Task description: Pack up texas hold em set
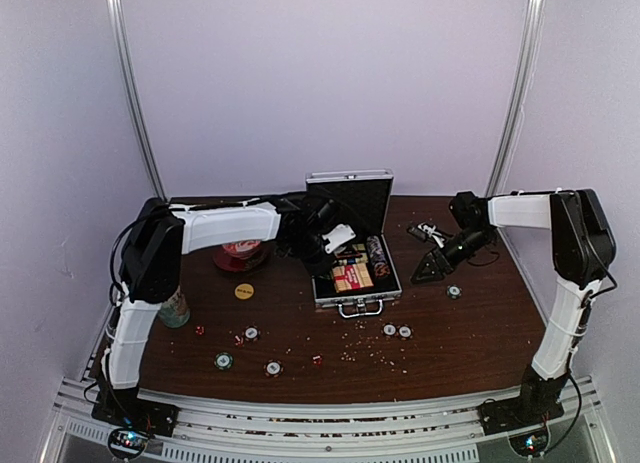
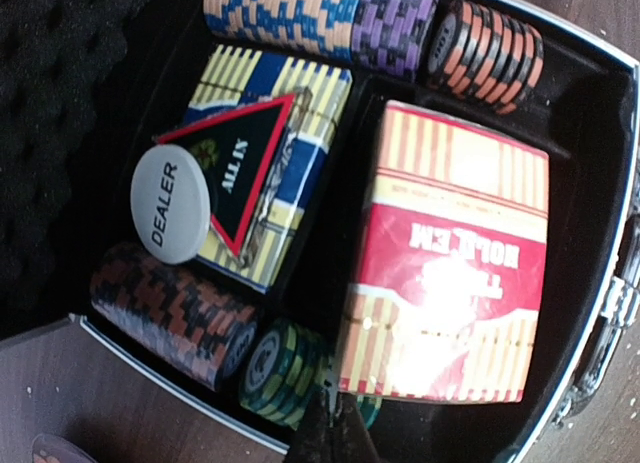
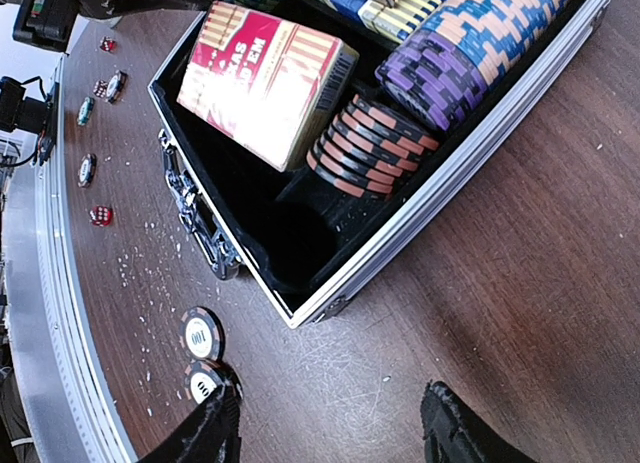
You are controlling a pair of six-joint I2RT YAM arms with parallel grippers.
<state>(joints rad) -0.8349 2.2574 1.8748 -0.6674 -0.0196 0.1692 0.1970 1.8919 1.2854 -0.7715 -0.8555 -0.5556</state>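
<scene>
Right gripper part open, empty; loose 100 chip just beside it, on near-edge side. Left gripper: shut.

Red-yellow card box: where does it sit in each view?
Top external: card box centre, inside the open case.
Left wrist: card box fills the right half.
Right wrist: card box upper left.
Shared landmark: the case handle, on the case's front wall near the box.
</scene>
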